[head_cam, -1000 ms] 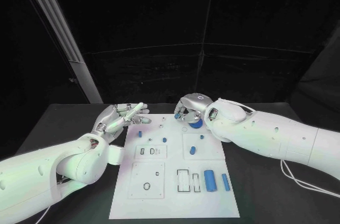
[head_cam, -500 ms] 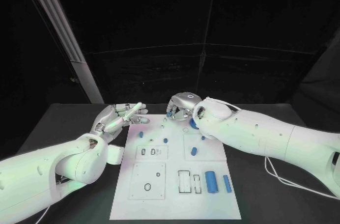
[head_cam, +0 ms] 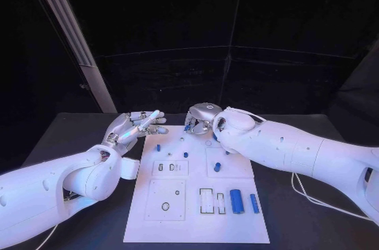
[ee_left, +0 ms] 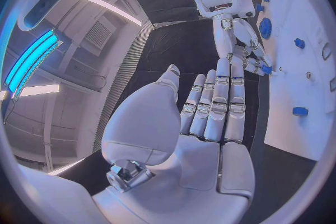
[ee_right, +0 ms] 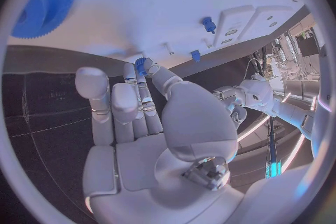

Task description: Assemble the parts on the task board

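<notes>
Small blue gear (ee_right: 140,63) pinched at right robot hand (head_cam: 199,123) fingertips, above task board (head_cam: 197,231) far edge

No legible text or labels

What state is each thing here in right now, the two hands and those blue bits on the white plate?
Left silver hand: open, fingers straight, holding nothing.
Right silver hand: pinches a small blue toothed gear at its fingertips.
Large blue toothed gear: lies flat on the white task board.
Blue cylinder: lying on its side.
</notes>
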You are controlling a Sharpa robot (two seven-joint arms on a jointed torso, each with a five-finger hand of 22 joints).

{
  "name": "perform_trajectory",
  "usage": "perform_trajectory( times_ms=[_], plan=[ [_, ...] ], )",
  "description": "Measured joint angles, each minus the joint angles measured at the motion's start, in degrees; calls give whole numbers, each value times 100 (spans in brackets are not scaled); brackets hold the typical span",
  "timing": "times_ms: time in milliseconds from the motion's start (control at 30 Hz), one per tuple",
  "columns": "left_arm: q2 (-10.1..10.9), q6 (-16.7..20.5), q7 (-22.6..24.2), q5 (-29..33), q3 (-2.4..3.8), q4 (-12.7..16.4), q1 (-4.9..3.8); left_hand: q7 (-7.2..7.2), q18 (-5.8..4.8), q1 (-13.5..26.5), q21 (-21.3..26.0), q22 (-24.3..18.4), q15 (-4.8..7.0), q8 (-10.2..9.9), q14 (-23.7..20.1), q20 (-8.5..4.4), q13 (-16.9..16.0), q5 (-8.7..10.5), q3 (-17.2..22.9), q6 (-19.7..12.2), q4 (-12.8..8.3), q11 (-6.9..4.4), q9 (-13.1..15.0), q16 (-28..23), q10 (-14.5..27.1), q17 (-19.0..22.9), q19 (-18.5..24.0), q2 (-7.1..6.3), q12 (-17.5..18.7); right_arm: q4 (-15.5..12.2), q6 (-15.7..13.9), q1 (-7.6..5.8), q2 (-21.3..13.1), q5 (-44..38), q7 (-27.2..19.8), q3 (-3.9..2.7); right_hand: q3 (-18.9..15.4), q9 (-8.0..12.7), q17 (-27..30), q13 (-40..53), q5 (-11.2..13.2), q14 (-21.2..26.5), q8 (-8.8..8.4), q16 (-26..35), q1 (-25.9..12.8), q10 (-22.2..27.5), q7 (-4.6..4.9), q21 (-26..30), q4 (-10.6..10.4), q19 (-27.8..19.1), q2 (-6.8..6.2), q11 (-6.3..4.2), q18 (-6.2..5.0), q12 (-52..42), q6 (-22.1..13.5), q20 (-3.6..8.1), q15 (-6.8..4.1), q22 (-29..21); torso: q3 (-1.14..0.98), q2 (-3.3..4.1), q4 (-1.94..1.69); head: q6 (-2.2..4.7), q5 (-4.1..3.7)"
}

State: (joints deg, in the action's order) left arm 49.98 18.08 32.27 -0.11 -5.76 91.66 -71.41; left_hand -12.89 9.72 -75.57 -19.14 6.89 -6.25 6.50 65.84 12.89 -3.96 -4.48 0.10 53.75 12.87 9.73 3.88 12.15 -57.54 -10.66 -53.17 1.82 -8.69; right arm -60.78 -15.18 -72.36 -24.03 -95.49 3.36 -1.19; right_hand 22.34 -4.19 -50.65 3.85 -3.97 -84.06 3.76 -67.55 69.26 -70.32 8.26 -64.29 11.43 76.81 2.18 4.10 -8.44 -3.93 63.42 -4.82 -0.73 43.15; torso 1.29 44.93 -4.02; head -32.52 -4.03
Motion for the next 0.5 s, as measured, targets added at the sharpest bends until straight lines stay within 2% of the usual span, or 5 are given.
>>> perform_trajectory(
  times_ms=[500],
  plan=[
    [-14, 2, -11, 4, 0, -6, -8, 0, 0, 0, 0, 0, 0, 0, 0, 0, 5, 0, 0, 0, 0, 0, 0, 0, 0, -1, 0, 0, 28, 1, 129, -11, 69, -49, -14, -7, -9, 2, -18, 0, 0, 0, -15, -22, -28, 0, 5, -26, -39, 0, -28, 0, 0, 0, -13, 0, 0, 21, -2, -1, 8, -25, 8]
  ],
)
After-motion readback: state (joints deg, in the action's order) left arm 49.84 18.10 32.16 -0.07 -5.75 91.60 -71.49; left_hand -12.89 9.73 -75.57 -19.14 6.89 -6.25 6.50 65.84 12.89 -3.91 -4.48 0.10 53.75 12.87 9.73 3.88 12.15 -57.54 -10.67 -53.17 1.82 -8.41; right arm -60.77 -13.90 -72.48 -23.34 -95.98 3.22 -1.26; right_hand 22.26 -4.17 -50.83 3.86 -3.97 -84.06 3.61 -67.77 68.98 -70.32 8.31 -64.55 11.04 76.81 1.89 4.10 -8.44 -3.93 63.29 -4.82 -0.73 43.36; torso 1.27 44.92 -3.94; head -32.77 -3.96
